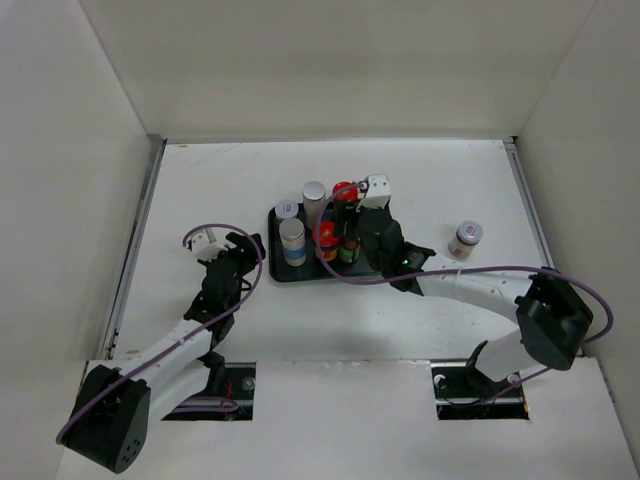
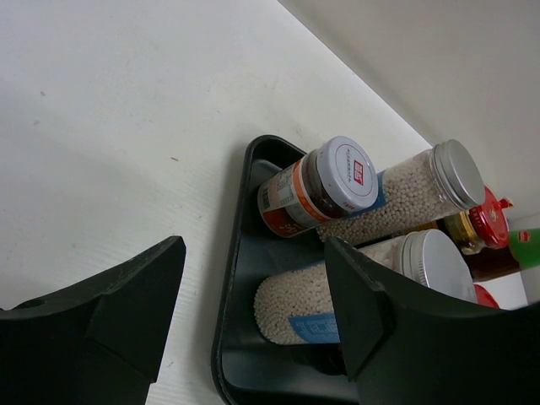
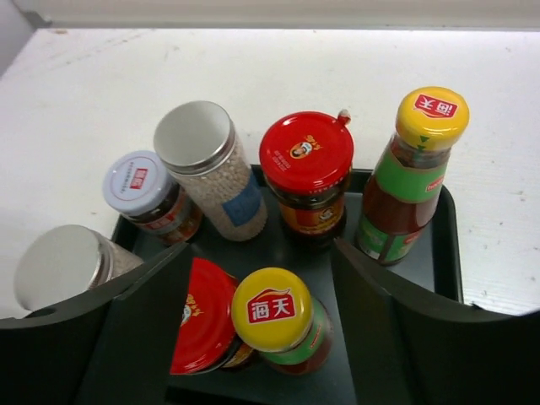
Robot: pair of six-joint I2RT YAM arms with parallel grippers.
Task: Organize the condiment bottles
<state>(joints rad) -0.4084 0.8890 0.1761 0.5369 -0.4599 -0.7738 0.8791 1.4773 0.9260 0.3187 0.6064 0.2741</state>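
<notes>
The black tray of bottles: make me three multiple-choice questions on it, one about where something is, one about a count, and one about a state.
1. Where does the lone jar stand?
A. On the table, right of the tray
B. Inside the tray
C. Left of the tray

2. How many yellow-capped bottles stand in the tray?
A. One
B. Two
C. Four

3. How is the left gripper?
A. Shut on a shaker
B. Open, holding nothing
C. Shut on the tray's rim

Answers:
1. A, since the top view shows it alone on the white surface, apart from the tray.
2. B, since the right wrist view shows two yellow caps, one at the back and one in front.
3. B, since its own camera shows the fingers spread with nothing between them.
</notes>
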